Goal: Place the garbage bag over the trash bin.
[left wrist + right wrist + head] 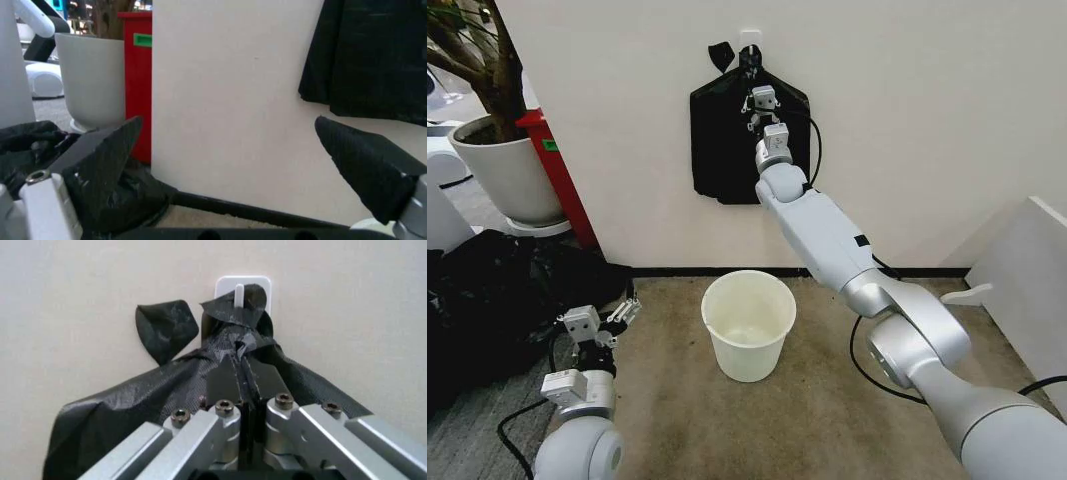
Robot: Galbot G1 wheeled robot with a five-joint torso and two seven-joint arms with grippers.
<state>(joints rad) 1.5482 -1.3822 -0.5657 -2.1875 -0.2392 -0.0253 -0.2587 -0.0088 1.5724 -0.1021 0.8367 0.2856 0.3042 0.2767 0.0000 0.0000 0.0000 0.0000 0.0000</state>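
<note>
Right claw (241, 382) pinched on bag (727, 140) just below its knot, on far-wall hook (240, 292), likely to lift it off | left claw (607, 322) open, idle, near-left | bin (748, 324) empty on floor, below bag.

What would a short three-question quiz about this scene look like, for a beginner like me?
1. True or false: the right gripper is shut on the bundle of black bags hanging from the wall hook.
2. Where does the trash bin stand? A) on the floor below the bundle, B) on a table, C) inside the planter pot.
3. Fill in: the left gripper, low beside the heap of black plastic, is ____.

Key:
1. True: its fingers are pinched together on the black plastic just under the knot.
2. A.
3. Open, holding nothing.
</note>
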